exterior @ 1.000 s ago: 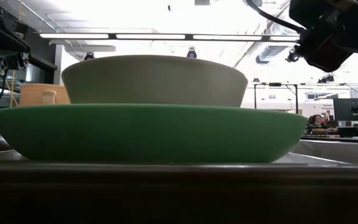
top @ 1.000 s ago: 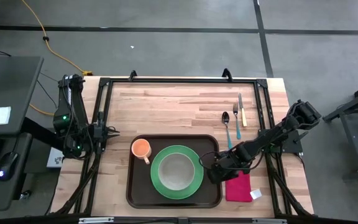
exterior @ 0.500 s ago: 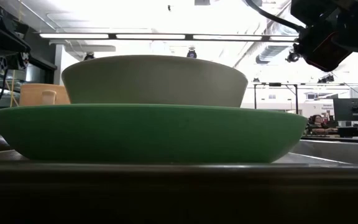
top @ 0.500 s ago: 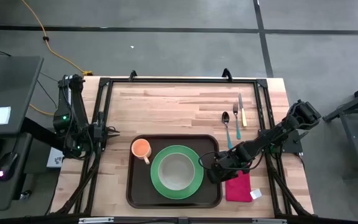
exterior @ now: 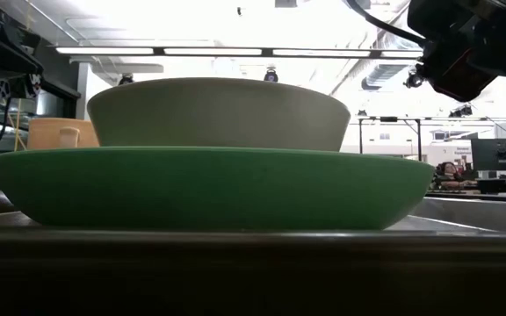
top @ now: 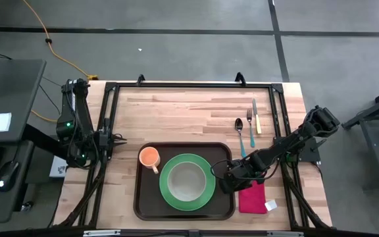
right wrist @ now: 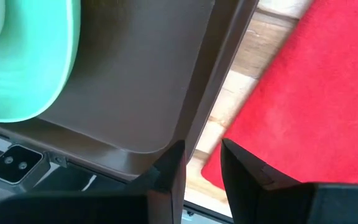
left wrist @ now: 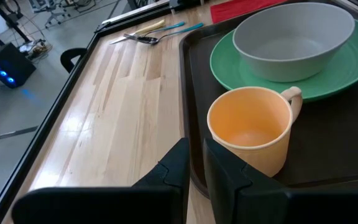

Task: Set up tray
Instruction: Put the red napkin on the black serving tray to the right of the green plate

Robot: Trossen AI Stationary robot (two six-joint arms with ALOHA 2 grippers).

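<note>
High view: the large dark brown plastic tray [top: 147, 201] lies at the near middle of the table. The right gripper [top: 224, 179], fingers a little apart and empty, straddles its right rim beside the red cloth napkin [top: 253, 197]. It is holding still at the tray; next, probably the napkin.

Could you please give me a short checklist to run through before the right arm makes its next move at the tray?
1. Right gripper at the tray's right rim: ok, fingers straddle the rim.
2. Grip on rim: cannot tell, fingers apart with a narrow gap.
3. Plate, bowl and cup on tray: ok.
4. Napkin off the tray, to its right: ok.
5. Spoon, fork and knife lie behind the tray's right end: ok.
6. Left gripper parked at the table's left edge: ok.
</note>
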